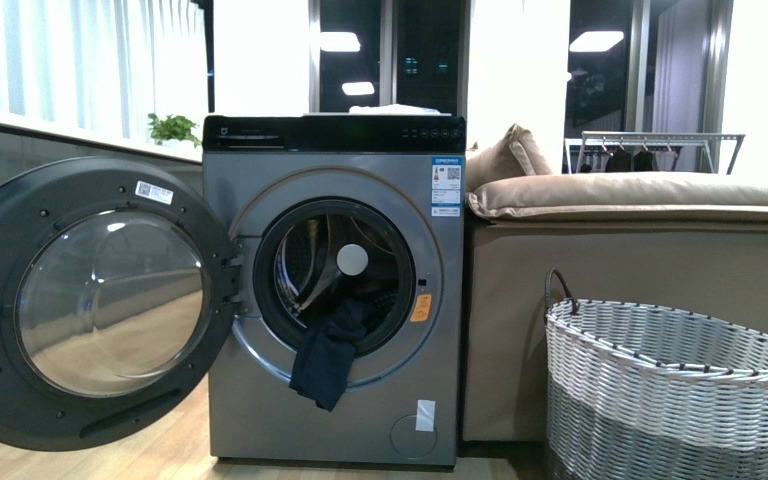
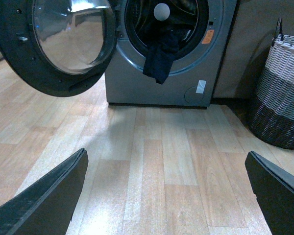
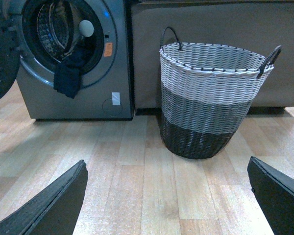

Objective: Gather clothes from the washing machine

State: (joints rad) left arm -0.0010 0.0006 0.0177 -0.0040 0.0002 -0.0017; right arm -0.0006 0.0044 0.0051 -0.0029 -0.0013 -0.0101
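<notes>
clothes (image 1: pixel 328 355): draped over washing machine (image 1: pixel 260 180) porthole lip, hanging outside | left end effector (image 2: pixel 165 154), right end effector (image 3: pixel 166 161): spread, empty, well back | risk: shallow pinch drops fabric on floor (image 2: pixel 137 196); open door (image 1: pixel 90 300) may obstruct left reach

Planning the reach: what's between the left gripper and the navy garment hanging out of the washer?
Only bare wood floor lies before the garment, as the left wrist view shows.
</notes>
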